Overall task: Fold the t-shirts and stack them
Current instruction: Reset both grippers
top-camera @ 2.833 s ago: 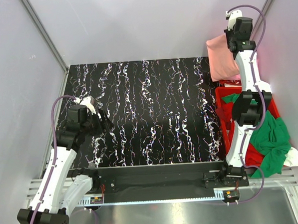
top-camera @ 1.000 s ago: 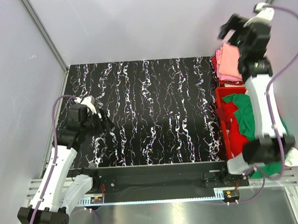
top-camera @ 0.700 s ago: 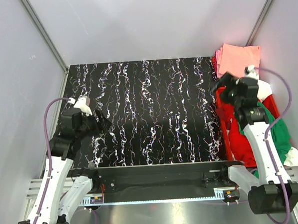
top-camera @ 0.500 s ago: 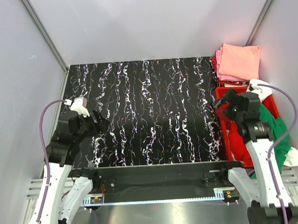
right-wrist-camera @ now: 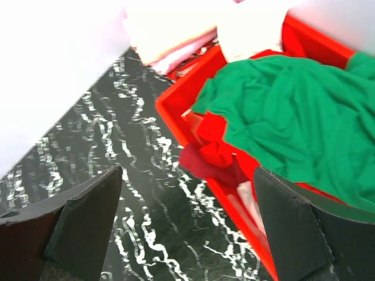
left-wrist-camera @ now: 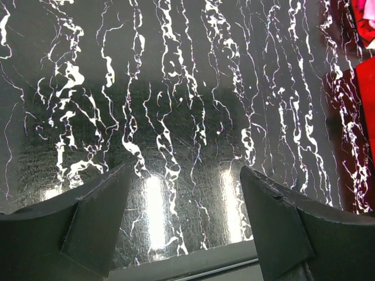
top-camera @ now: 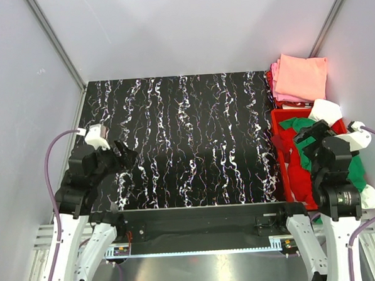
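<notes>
1. down at the near left, the left gripper (left-wrist-camera: 184, 196) hangs over the black marbled table (top-camera: 193, 134), its fingers apart with nothing between them.
2. at the near right, the right gripper (right-wrist-camera: 187, 202) hovers above the red crate (right-wrist-camera: 176, 126), fingers spread wide and empty.
3. in the crate lie a crumpled green t-shirt (right-wrist-camera: 293, 111), a red t-shirt (right-wrist-camera: 211, 158) spilling over the left rim, and a white t-shirt (top-camera: 325, 110) at the far end.
4. farthest, in the far right corner, a folded salmon t-shirt (top-camera: 300, 76) tops a pink t-shirt (top-camera: 279, 93).
</notes>
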You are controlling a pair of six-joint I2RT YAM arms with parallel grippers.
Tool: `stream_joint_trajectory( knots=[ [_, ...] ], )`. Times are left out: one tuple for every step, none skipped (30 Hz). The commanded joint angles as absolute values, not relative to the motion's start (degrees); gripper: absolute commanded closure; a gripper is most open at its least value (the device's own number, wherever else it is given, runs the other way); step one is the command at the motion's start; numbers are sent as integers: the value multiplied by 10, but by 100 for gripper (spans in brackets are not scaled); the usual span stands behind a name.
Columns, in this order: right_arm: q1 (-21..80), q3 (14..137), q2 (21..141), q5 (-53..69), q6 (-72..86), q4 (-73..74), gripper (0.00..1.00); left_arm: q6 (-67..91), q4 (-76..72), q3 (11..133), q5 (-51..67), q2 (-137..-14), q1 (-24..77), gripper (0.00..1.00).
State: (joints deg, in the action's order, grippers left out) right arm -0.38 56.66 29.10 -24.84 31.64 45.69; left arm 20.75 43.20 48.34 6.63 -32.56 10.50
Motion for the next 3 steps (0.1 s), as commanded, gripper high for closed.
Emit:
stream_joint_trajectory(
  knots=[
    [-3, 584, 300, -295, 301, 468, 0, 193, 398, 479, 62, -307, 105, 18],
    [-4, 585, 300, -295, 306, 468, 0, 195, 400, 482, 52, -304, 105, 18],
    [-3, 584, 301, -293, 307, 472, 0, 200, 408, 491, 39, -307, 105, 18]
  ],
)
